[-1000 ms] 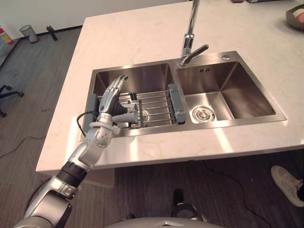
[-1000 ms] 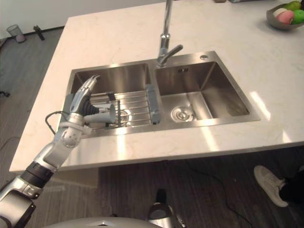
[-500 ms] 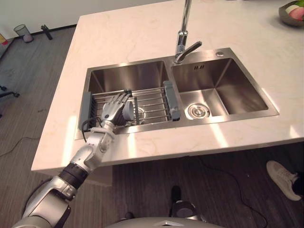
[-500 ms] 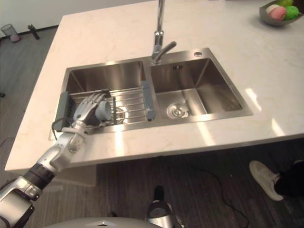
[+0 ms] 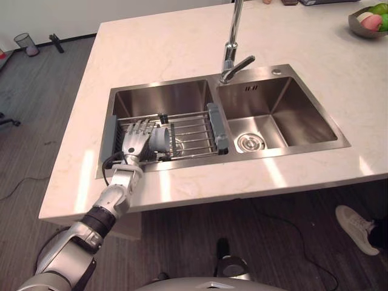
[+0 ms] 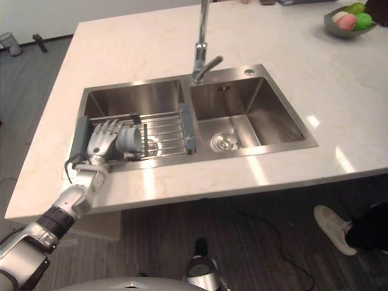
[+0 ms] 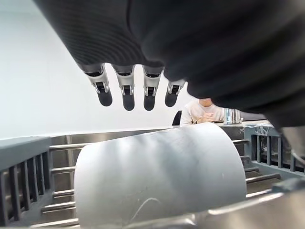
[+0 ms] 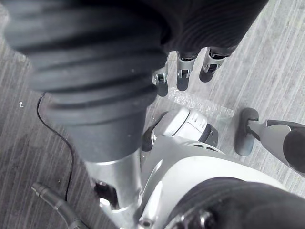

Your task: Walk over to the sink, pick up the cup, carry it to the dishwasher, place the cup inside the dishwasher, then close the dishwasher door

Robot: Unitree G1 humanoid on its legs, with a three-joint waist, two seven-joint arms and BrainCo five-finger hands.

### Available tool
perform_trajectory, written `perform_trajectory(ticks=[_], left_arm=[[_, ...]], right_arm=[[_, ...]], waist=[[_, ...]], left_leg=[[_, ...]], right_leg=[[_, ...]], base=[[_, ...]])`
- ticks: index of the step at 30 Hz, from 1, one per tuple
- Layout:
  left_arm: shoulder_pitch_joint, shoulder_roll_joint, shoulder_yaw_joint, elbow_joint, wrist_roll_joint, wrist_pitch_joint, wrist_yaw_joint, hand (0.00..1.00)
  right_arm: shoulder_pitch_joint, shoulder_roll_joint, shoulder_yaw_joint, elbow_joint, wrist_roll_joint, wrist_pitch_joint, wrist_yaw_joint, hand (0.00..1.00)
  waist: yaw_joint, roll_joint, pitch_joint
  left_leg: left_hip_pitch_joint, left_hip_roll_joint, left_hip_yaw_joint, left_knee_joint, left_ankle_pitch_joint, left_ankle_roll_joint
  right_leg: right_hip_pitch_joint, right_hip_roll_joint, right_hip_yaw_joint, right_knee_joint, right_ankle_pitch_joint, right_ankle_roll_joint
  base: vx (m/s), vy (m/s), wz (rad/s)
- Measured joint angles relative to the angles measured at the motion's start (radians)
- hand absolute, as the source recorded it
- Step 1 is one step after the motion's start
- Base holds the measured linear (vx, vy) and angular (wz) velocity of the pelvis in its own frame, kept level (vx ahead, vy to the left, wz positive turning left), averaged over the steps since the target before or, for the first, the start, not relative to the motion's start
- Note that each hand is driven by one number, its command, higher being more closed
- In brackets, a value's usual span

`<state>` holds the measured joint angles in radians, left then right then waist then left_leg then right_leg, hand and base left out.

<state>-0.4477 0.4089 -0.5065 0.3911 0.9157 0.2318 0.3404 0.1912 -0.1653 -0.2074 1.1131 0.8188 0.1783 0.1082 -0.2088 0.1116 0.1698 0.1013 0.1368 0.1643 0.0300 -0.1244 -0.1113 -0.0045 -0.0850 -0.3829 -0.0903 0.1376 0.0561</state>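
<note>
A grey cup (image 5: 161, 139) lies on its side on the wire rack (image 5: 195, 130) across the left basin of the steel sink (image 5: 163, 100). My left hand (image 5: 134, 141) rests over the cup's left end, reaching in from the counter's front edge. In the left wrist view its fingers (image 7: 125, 93) stretch straight out just above the cup (image 7: 157, 176), not curled round it. My right hand (image 8: 182, 71) hangs beside my body over the floor with relaxed fingers and holds nothing.
A tall faucet (image 5: 232, 48) stands behind the divider between the two basins. The right basin (image 5: 285, 121) has a round drain. A fruit bowl (image 5: 368, 19) sits at the counter's far right corner. A person's shoe (image 5: 357, 227) is on the floor at the lower right.
My left hand has come down from above the rack's left end to the cup, fingers now stretched out straight just above it. The camera has shifted a little.
</note>
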Motion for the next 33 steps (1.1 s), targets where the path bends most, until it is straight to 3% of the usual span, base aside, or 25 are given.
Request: perform_trajectory(ticks=[7, 11, 17, 24, 28, 33], left_arm=[[-0.003, 0.005, 0.006, 0.012, -0.217, -0.051, -0.012, 0.00], [-0.004, 0.014, 0.030, 0.034, -0.350, -0.109, 0.020, 0.00], [-0.004, 0.020, 0.048, 0.043, -0.502, -0.158, 0.049, 0.00], [-0.005, 0.012, 0.068, 0.042, -0.487, -0.150, 0.044, 0.00], [-0.006, 0.008, 0.068, 0.042, -0.380, -0.153, 0.054, 0.00], [-0.006, 0.007, 0.068, 0.040, -0.344, -0.180, 0.091, 0.00]], right_arm=[[0.003, -0.015, 0.020, -0.001, -0.001, 0.003, 0.016, 0.00], [0.003, -0.016, 0.040, -0.002, -0.001, 0.003, 0.015, 0.00], [0.004, -0.018, 0.045, -0.007, -0.001, 0.004, 0.015, 0.00], [0.022, -0.015, 0.047, -0.038, -0.002, 0.017, 0.018, 0.00], [0.025, -0.010, 0.049, -0.038, -0.002, 0.022, 0.022, 0.00], [0.031, -0.003, 0.050, -0.041, -0.002, 0.023, 0.023, 0.00]], waist=[[0.007, 0.014, -0.008], [0.006, 0.013, -0.008], [0.006, 0.011, -0.007], [0.006, 0.004, -0.007], [0.006, -0.013, -0.007], [0.010, -0.020, -0.010]], left_leg=[[0.005, -0.001, -0.001, 0.002, 0.000, -0.007], [0.005, -0.002, -0.001, 0.001, 0.000, -0.006], [0.004, -0.002, -0.001, 0.000, 0.000, -0.006], [0.003, -0.002, -0.001, 0.000, 0.002, -0.004], [-0.001, -0.002, -0.001, 0.000, 0.005, -0.005], [-0.012, -0.001, -0.001, 0.000, 0.005, -0.002]], right_leg=[[0.003, 0.002, 0.003, 0.000, 0.001, -0.002], [0.003, 0.000, 0.006, 0.000, 0.001, -0.001], [0.003, 0.000, 0.005, 0.000, 0.001, -0.001], [0.003, -0.002, -0.003, 0.000, 0.001, 0.000], [0.002, -0.002, -0.004, 0.000, 0.000, 0.002], [-0.001, -0.002, -0.008, 0.000, 0.000, 0.002]], base=[[0.03, 0.011, 0.01], [0.00, 0.000, 0.00], [0.00, 0.000, 0.00], [0.00, 0.000, 0.00], [0.00, 0.000, 0.00], [0.00, 0.000, 0.00]])
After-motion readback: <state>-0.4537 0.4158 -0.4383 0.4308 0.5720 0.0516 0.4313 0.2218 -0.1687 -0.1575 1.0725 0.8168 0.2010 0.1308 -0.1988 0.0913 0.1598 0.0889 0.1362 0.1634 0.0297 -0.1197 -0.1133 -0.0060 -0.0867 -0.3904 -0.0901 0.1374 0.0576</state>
